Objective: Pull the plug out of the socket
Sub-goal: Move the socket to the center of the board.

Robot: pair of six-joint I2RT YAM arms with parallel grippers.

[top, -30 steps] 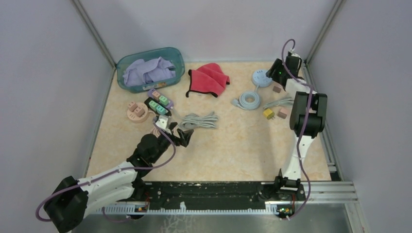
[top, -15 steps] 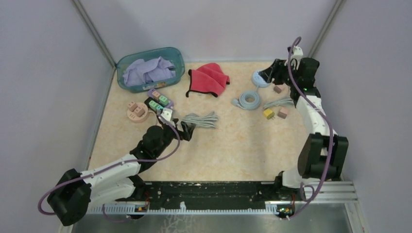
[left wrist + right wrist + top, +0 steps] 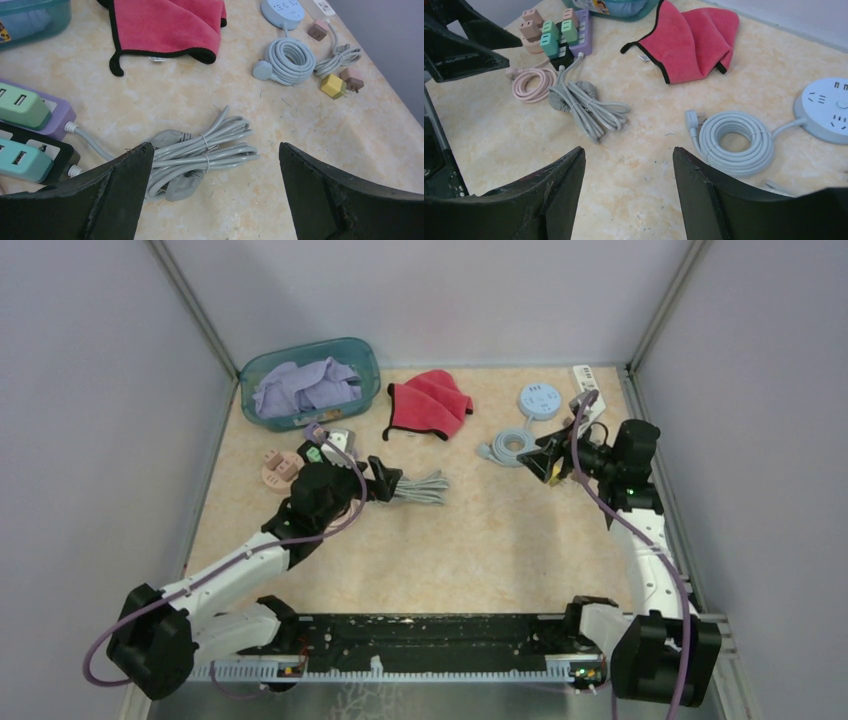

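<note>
With left gripper (image 3: pixel 214 148) and right gripper (image 3: pixel 628 150) fingers apart and empty, the green plug (image 3: pixel 21 106) likely needed a square, straight pull.

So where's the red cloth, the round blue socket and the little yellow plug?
red cloth (image 3: pixel 696 42): right wrist view, middle of the folded fabric.
round blue socket (image 3: pixel 538 400): top view, centre of its flat face.
yellow plug (image 3: pixel 332 86): left wrist view, its yellow body.
</note>
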